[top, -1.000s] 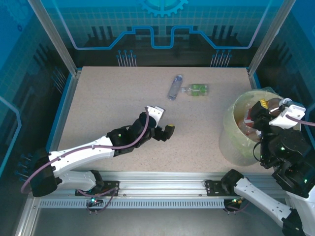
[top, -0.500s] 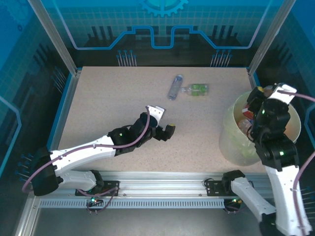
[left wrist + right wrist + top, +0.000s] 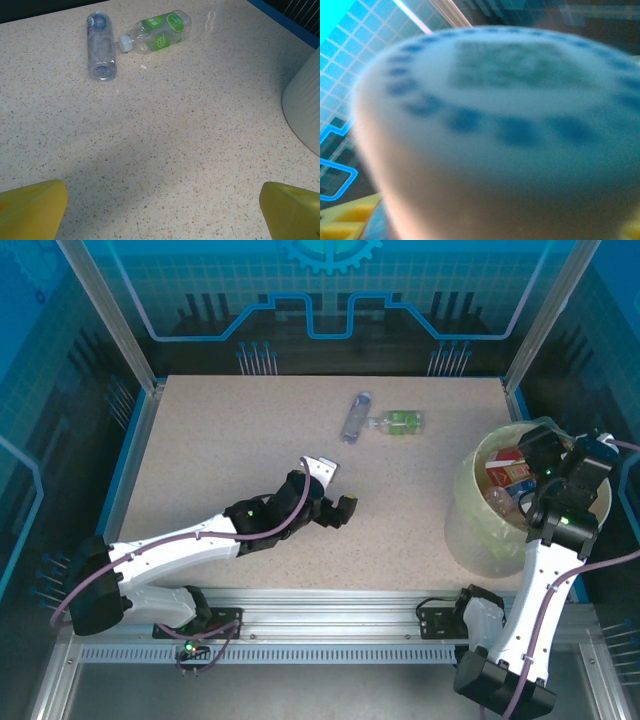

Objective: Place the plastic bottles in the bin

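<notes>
Speckled table (image 3: 200,440) | left pincer (image 3: 335,487) low — agape | right pincer (image 3: 568,448) above bin (image 3: 468,522)

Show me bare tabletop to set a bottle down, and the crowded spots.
Free: far-left table, between its blue edge and the blue-capped bottle; also between the left tool and the bin. Crowded: far centre, around it and the green-labelled bottle.

Beige speckled tabletop (image 3: 220,460) with blue edging; blue grid-printed wall panels (image 3: 330,290) behind and beside. Silver aluminium corner posts (image 3: 105,310); slotted aluminium rail (image 3: 330,605) along near edge.
</notes>
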Controlling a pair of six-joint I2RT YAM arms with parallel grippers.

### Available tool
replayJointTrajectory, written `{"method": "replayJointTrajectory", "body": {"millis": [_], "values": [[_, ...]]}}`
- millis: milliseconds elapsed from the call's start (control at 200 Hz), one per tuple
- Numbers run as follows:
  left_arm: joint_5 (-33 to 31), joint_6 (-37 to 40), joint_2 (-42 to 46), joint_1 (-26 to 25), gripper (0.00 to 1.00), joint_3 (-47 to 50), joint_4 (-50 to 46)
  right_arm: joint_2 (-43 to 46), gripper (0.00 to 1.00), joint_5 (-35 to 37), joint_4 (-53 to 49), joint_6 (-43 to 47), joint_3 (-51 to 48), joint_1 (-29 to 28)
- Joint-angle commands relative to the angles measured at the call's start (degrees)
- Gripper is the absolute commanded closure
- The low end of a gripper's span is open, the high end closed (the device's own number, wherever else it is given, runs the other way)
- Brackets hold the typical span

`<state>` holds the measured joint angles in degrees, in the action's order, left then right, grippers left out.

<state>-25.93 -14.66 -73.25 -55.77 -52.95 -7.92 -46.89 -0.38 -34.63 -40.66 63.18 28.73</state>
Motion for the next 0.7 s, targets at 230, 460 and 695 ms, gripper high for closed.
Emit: {"method": "replayJointTrajectory", "body": {"millis": [230,460,695], "values": [[-0.2,0.4,1.0,-0.1,0.01,-2.1,-0.8,1.5,0.0,6.8,-8.4,6.6,3.1,0.9],[0.2,-0.1,1.7,-0.1,0.01,-2.2,-1.0,2.7,0.0,12.1,-13.6,10.3,8.0,0.8],[-0.3,0.1,1.5,-0.1,0.01,-2.1,-0.9,0.8,0.02,-7.5,-22.1,16.1,18.2,0.0]]}}
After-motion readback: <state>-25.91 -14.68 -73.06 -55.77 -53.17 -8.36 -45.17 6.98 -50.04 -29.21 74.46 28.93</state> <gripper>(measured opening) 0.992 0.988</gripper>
